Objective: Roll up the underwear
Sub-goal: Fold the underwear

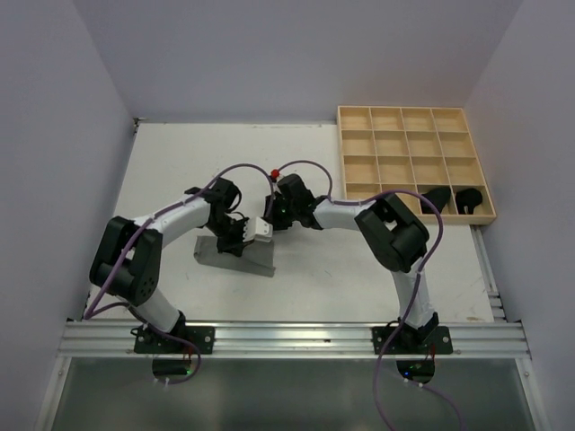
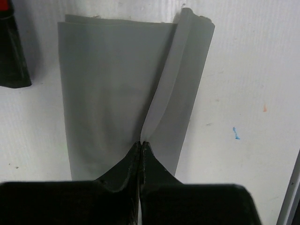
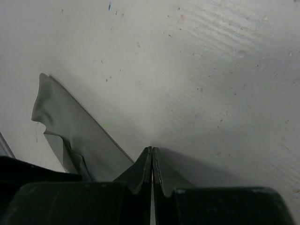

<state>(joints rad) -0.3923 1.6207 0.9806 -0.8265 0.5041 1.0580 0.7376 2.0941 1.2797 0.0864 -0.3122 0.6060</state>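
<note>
Two black underwear (image 1: 437,199) are seen bundled in the two rightmost compartments of the near row of the wooden grid tray (image 1: 340,153), so the grey underwear (image 2: 108,93) is judged to be the piece in hand. It is laid flat on the table (image 1: 359,278), between the two arms, with one long side folded over onto itself, presumably so that a strip of even width can be rolled. The left jaws are pressed together on the free edge of that fold, about midway along it, with the cloth stretching away from the tips. The right jaws are pressed together as well, low over the table. The cloth lies just beside them on their left and reaches their tips, but whether any of it is pinched cannot be told.
</note>
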